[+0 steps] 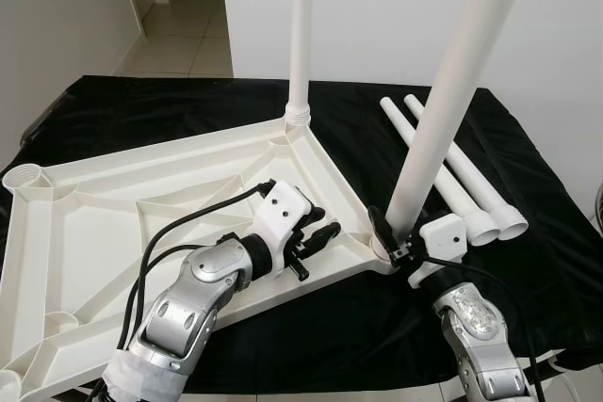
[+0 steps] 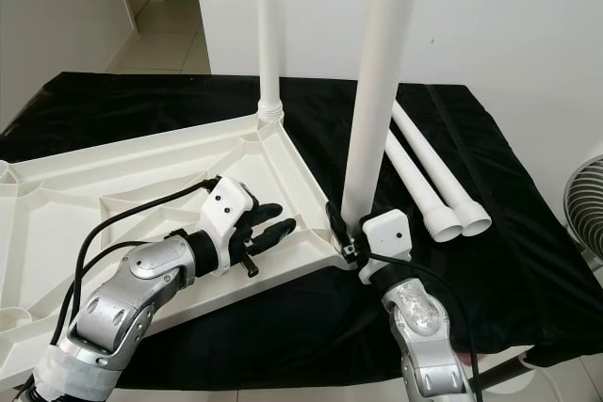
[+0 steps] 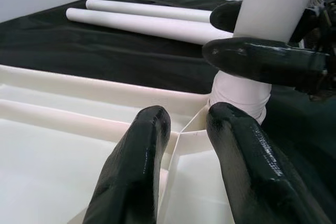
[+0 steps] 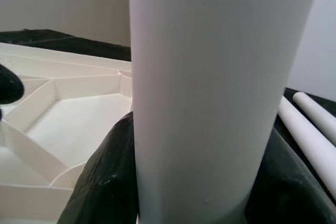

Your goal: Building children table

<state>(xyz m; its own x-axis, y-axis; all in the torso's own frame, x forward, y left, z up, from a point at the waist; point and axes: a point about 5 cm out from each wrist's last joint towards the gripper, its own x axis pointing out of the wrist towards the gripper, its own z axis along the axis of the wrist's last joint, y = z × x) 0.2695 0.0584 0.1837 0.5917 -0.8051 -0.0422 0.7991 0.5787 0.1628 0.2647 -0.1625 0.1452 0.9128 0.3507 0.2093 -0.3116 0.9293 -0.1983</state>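
The white table top (image 1: 141,176) lies upside down on a black cloth. One white leg (image 1: 301,35) stands upright in its far corner socket. A second leg (image 1: 443,110) stands, slightly tilted, at the near right corner socket, and my right gripper (image 1: 394,237) is shut around its base. The right wrist view shows that leg (image 4: 210,77) between the black fingers (image 4: 105,182). My left gripper (image 1: 318,228) hovers over the table top's rim just left of that corner, open, its fingers (image 3: 136,166) either side of a rib. Two loose legs (image 1: 462,176) lie on the cloth to the right.
An open socket (image 1: 26,176) sits at the table top's far left corner. The black cloth (image 1: 528,261) reaches the table edge near my arms. A fan (image 2: 586,204) stands at the right. Tiled floor (image 1: 184,35) runs back through a doorway on the left.
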